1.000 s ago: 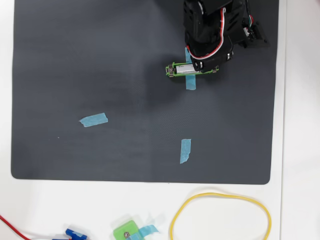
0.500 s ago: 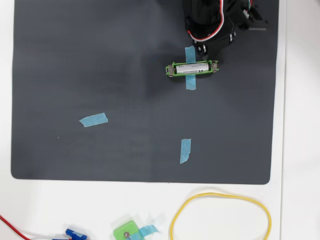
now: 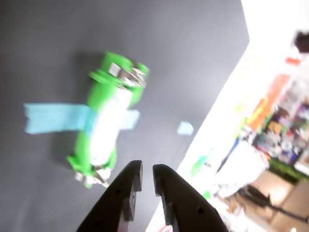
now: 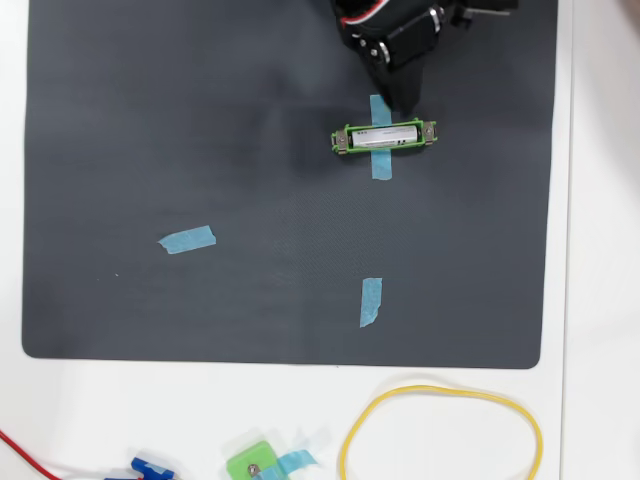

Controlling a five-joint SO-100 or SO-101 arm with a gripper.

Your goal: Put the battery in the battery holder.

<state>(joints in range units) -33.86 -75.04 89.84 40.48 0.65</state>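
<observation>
The battery, a white-silver cylinder, lies inside the bright-green battery holder on the dark mat, near the top right in the overhead view. A blue tape strip crosses the holder. In the wrist view the battery sits in the holder, blurred. My gripper hovers just below the holder's near end in that view, its black fingers almost together with a thin slit, holding nothing. In the overhead view the gripper is just above the holder.
Two loose blue tape strips lie on the mat. Below the mat on the white table are a yellow loop, a small green square piece and a red wire.
</observation>
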